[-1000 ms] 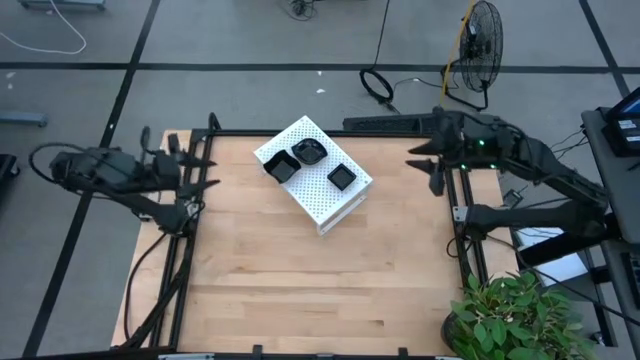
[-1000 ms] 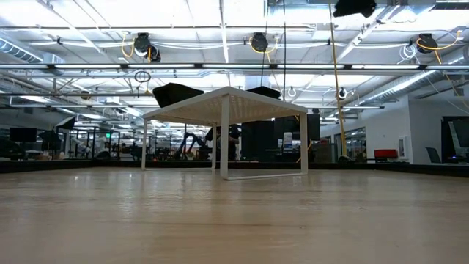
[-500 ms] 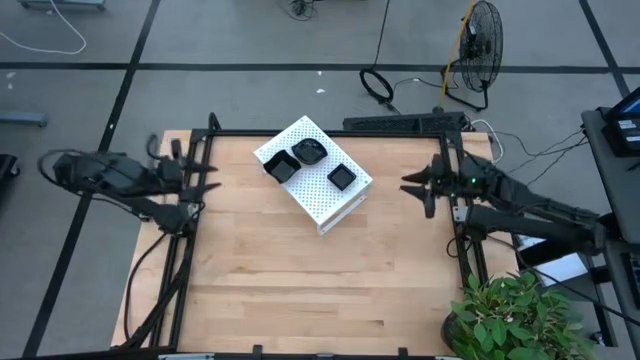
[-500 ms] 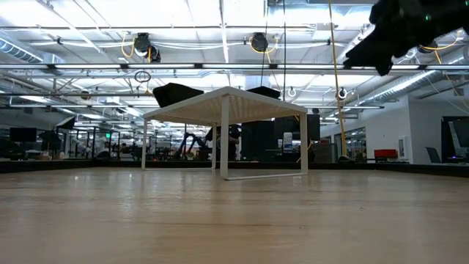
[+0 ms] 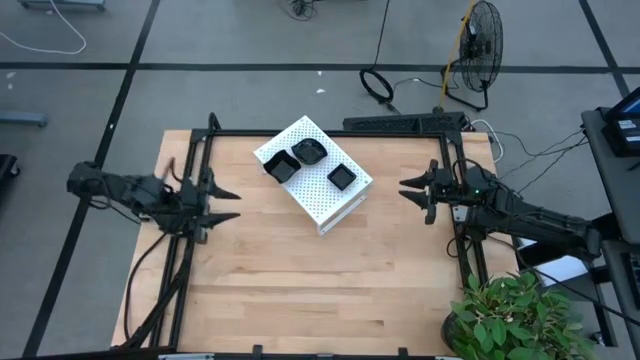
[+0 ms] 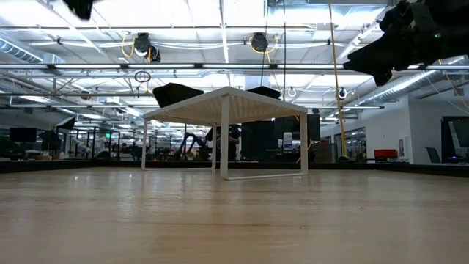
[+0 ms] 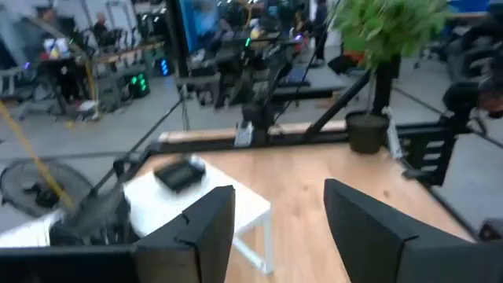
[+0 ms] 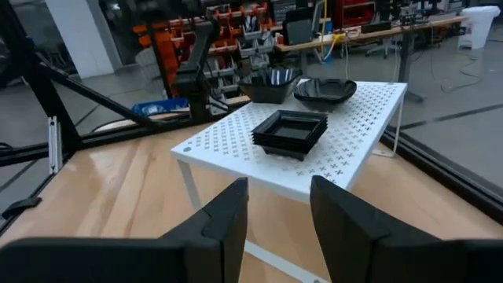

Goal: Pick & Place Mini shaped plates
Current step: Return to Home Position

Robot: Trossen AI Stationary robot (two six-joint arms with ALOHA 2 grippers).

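Three lots of mini shaped plates, glossy and black, rest on top of a white perforated box (image 5: 313,175) that stands on thin legs on the table: a square one (image 5: 342,177) (image 8: 288,130), a wavy-edged one (image 5: 310,151) (image 8: 324,92) and another square one (image 5: 281,167) (image 8: 269,85). All three lots show in the left wrist view. My left gripper (image 5: 226,203) (image 7: 279,220) is open at the table's left edge, apart from the box. My right gripper (image 5: 411,196) (image 8: 279,208) (image 6: 375,67) is open at the table's right edge, pointing toward the box.
A black frame (image 5: 330,133) runs along the table's far, left and right edges. A potted plant (image 5: 515,318) stands at the near right corner. Bare wood (image 5: 320,280) lies between the box and the near edge. A fan (image 5: 480,45) and cables are on the floor beyond.
My left gripper has swung toward the near edge and in over the table's left edge. My right gripper has moved toward the near edge, a little toward the box, and come lower. The box and plates have stayed where they were.
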